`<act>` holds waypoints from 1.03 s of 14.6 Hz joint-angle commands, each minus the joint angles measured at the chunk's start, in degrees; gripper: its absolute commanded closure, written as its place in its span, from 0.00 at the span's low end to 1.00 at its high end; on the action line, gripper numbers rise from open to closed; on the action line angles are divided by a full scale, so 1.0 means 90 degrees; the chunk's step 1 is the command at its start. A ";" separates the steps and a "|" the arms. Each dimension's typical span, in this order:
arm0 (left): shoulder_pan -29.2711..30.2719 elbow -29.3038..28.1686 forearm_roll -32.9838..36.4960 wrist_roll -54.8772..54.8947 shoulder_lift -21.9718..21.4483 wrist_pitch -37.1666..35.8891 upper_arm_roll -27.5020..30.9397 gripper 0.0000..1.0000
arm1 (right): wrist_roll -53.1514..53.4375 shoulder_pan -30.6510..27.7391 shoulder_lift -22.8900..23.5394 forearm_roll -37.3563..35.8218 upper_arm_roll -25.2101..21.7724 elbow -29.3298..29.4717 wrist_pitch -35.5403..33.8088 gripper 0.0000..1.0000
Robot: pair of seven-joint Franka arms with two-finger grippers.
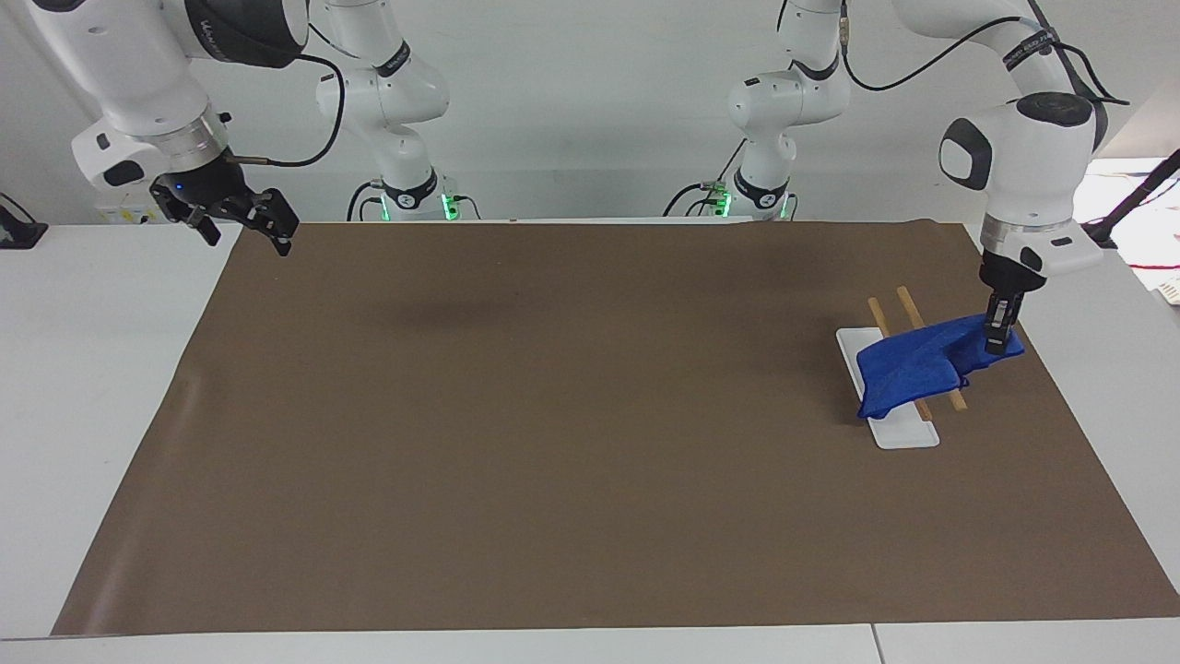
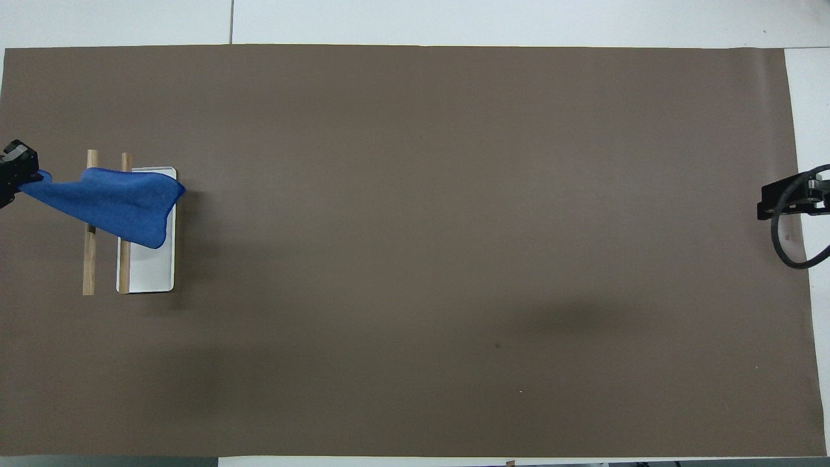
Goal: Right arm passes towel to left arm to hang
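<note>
The left tool point(image 1: 996, 343) pinches one end of the towel point(image 1: 908, 367), which drapes from it across the wooden rack point(image 1: 887, 321). The right tool point(image 1: 241, 231), fingers spread wide and empty, waits over the table point(image 1: 92, 387) edge.

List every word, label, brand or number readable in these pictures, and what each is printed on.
Grey lettering on the black band of the right white jointed arm: there, but too blurred to read.
Small lettering on the black collar of the left white jointed arm: too small to read.
Nothing else bears text.
</note>
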 commanded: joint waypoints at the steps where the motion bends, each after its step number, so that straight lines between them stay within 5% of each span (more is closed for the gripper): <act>1: 0.0224 -0.0110 0.0090 0.0083 0.0074 0.0241 -0.0047 1.00 | -0.0099 -0.0492 0.0021 0.0012 0.0519 0.0050 0.0067 0.00; 9: 0.0527 -0.0139 0.0080 0.0025 0.0221 0.0476 -0.0047 1.00 | -0.0050 -0.0886 0.0520 0.0276 0.0767 0.0774 -0.0362 0.00; 10: 0.0528 -0.0130 0.0080 0.0025 0.0231 0.0476 -0.0047 0.94 | -0.0031 -0.0837 0.0491 0.0286 0.0767 0.0735 -0.0333 0.00; 12: 0.0537 -0.0100 0.0080 0.0054 0.0231 0.0466 -0.0047 0.05 | 0.0115 -0.0798 0.0462 0.0353 0.0776 0.0686 -0.0323 0.00; 15: 0.0528 0.0065 0.0080 0.0093 0.0328 0.0369 -0.0047 0.00 | 0.0125 -0.0690 0.0286 0.0354 0.0796 0.0452 -0.0333 0.00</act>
